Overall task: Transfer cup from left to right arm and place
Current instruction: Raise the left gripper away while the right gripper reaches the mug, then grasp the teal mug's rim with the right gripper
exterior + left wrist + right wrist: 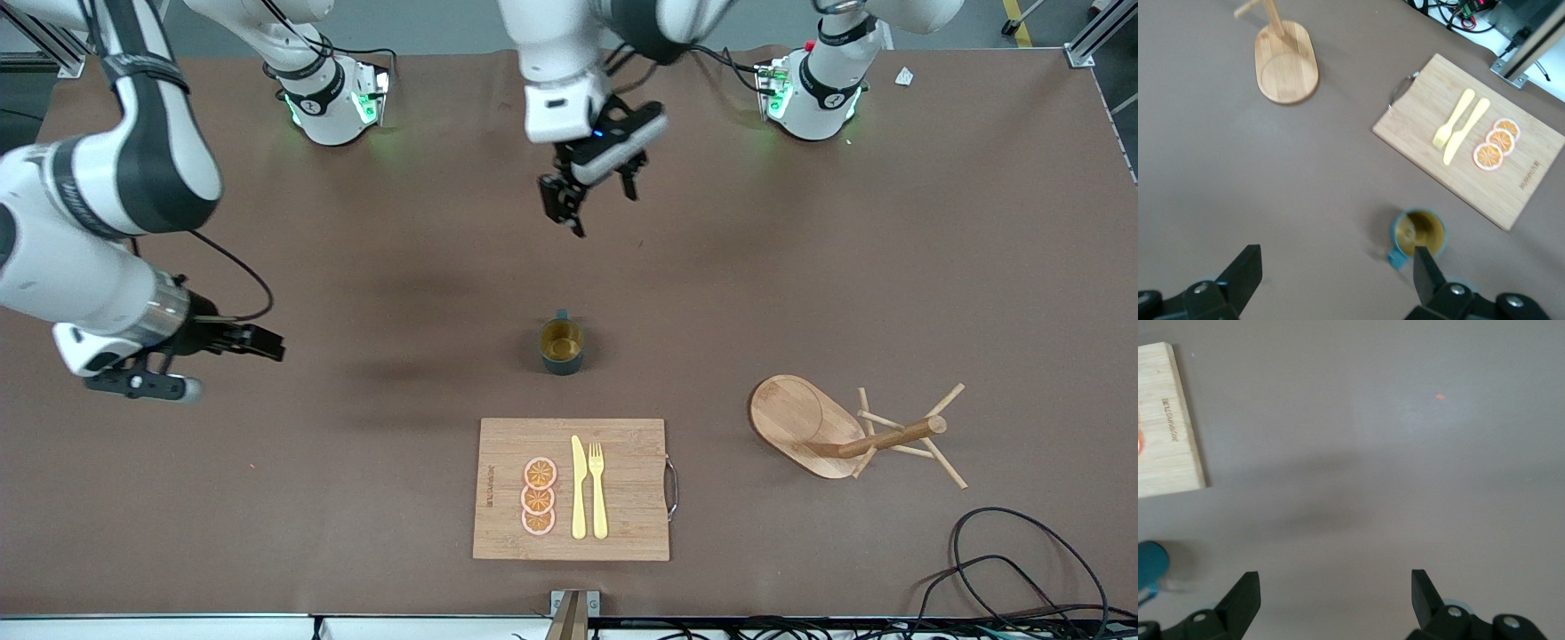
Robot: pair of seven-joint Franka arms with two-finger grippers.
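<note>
The cup (562, 347) stands upright on the brown table, mid-table, just farther from the front camera than the cutting board; its gold inside shows and its handle points toward the robots' bases. It shows in the left wrist view (1421, 233) and at the edge of the right wrist view (1150, 563). My left gripper (600, 204) hangs open and empty above bare table, between the cup and the bases (1335, 267). My right gripper (262, 345) is open and empty over bare table toward the right arm's end, level with the cup (1335, 587).
A wooden cutting board (622, 524) near the front edge carries a yellow knife (579, 489), a yellow fork (597, 489) and three orange slices (539, 498). A wooden mug tree (845, 431) lies toward the left arm's end. Cables (1022, 560) lie at that front corner.
</note>
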